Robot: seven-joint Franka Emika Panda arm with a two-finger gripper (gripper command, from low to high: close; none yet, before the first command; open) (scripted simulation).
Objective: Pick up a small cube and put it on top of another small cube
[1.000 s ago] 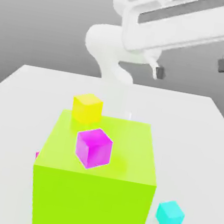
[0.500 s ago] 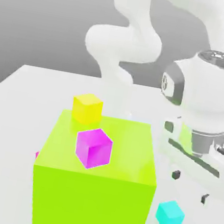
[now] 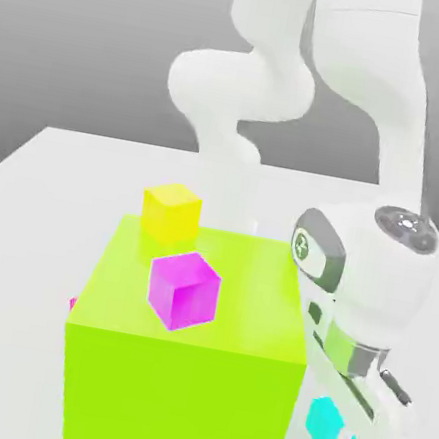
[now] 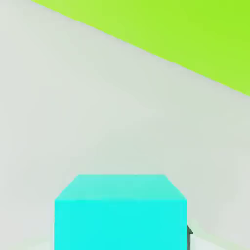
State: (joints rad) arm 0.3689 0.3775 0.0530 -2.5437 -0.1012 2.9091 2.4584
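Compared with half a second ago, the gripper (image 3: 337, 424) has come down and toward the near side, and is now at the cyan cube (image 3: 321, 424), on the exterior view's right of the big green block (image 3: 180, 399); a second ago the hand was high and far, well above the table (image 3: 19, 229); the cyan cube lies where it lay, on the table near the block's near right side, with part of its right side now covered by the gripper; I cannot tell how far open the pincer is, nor whether it has hold of the cube.

The magenta cube (image 3: 184, 290) has not moved, nor has the yellow cube (image 3: 171, 213), seen at the block's far left edge; a sliver of a pink thing (image 3: 73, 302) pokes out past the block's left edge, too little to name.

As for edges, the block's right side stands near the cyan cube, with a strip of bare table between them, and the hand view also shows them apart; the white hand (image 3: 357, 385) is close by the block's right side; farther right there is open table, and on the block's top there is bare room to the right of the magenta cube.
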